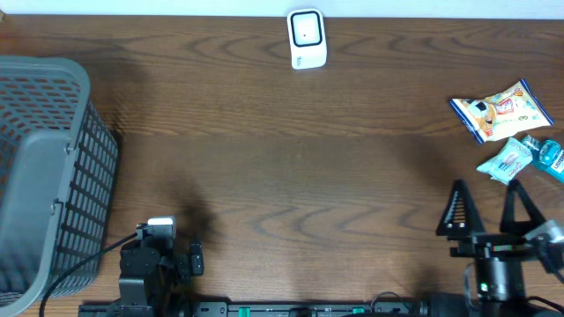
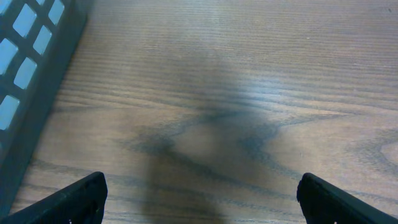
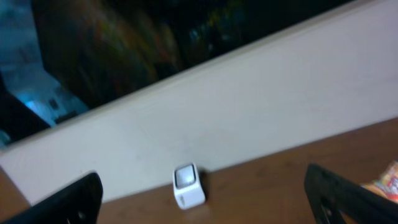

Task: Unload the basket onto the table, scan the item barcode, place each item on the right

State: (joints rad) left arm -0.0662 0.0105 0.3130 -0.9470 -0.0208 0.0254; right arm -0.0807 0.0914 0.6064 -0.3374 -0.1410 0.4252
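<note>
The white barcode scanner (image 1: 307,39) stands at the far edge of the table, and shows small and blurred (image 3: 188,185) in the right wrist view. The items lie at the right edge: a yellow and blue snack packet (image 1: 502,110), a pale teal packet (image 1: 507,162) and a blue bottle (image 1: 552,156) partly cut off. My right gripper (image 1: 489,211) hangs open and empty just in front of them, tilted up towards the back wall. Low at the front left, my left gripper (image 2: 202,196) is open over bare wood, holding nothing.
A grey slatted basket (image 1: 48,167) fills the left side, its wall (image 2: 31,81) close to my left fingers. A white wall (image 3: 249,106) runs behind the table's far edge. Brown wooden tabletop (image 1: 291,176) lies between the arms.
</note>
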